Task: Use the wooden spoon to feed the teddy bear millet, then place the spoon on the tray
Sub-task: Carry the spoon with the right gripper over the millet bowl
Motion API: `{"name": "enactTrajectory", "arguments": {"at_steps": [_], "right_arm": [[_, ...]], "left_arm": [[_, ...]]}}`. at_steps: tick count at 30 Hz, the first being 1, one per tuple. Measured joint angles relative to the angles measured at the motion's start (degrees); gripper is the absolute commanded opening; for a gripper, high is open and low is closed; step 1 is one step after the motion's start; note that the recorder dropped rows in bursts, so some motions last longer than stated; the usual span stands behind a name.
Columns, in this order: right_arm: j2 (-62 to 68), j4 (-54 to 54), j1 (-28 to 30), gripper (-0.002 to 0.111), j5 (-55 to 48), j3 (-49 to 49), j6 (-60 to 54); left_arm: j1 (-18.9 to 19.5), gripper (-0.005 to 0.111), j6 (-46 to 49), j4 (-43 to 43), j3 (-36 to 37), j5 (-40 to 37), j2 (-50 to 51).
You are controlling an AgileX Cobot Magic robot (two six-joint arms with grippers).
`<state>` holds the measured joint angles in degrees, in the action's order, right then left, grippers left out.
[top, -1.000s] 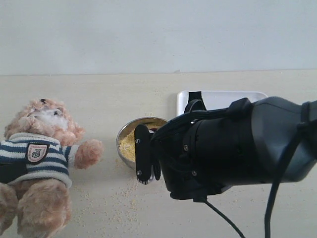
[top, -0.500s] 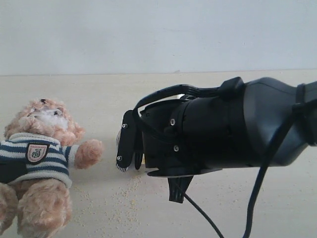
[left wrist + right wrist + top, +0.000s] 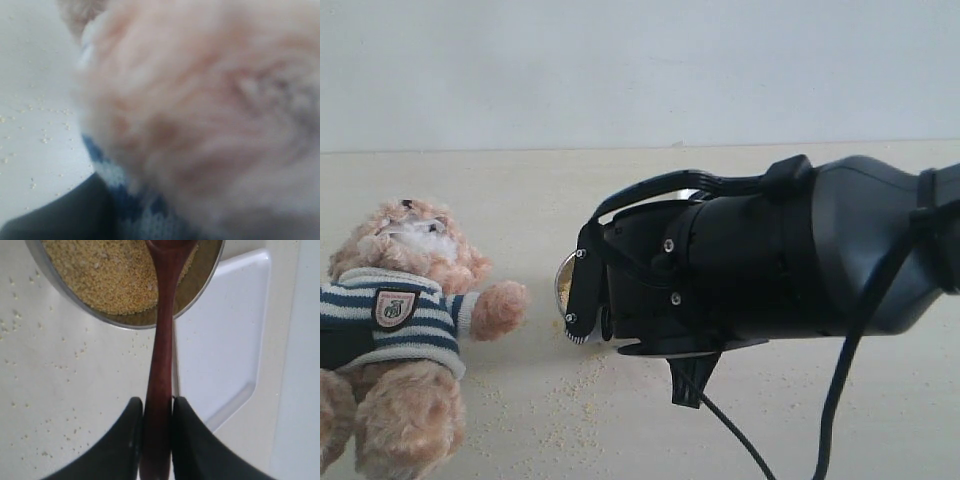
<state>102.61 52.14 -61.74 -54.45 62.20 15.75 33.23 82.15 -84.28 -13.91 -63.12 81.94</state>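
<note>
Presently, the right gripper is clamped on the wooden spoon. Both black fingers press the handle from either side, low on its length. The handle runs from the jaws across the rim of the steel bowl, and the spoon's head lies over the millet at the frame edge. Contact between the head and the grains cannot be confirmed. The millet fills the bowl, and loose grains are scattered on the pale table around it.

The tray lies flat just beside the bowl, on the side away from the teddy bear. In the exterior view the right arm covers the tray and nearly all of the bowl.

The teddy bear sits at the left of the exterior view in its striped shirt, head tipped back, one paw stretched toward the bowl but apart from it.

The left gripper's jaws cannot be judged. The left wrist view is mostly filled by blurred fur and shirt, with a dark shape showing against the shirt's hem and a strip of table with loose grains down the left side. Whether it holds the bear cannot be told.
</note>
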Motion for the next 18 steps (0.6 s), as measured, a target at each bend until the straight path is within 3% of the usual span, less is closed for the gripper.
{"name": "enactTrajectory", "arguments": {"at_steps": [18], "right_arm": [[2.0,-7.5,-0.5,0.0,4.2,1.1,-0.7]], "left_arm": [[0.0,0.005,0.0,0.0,0.0,0.0,0.0]]}}
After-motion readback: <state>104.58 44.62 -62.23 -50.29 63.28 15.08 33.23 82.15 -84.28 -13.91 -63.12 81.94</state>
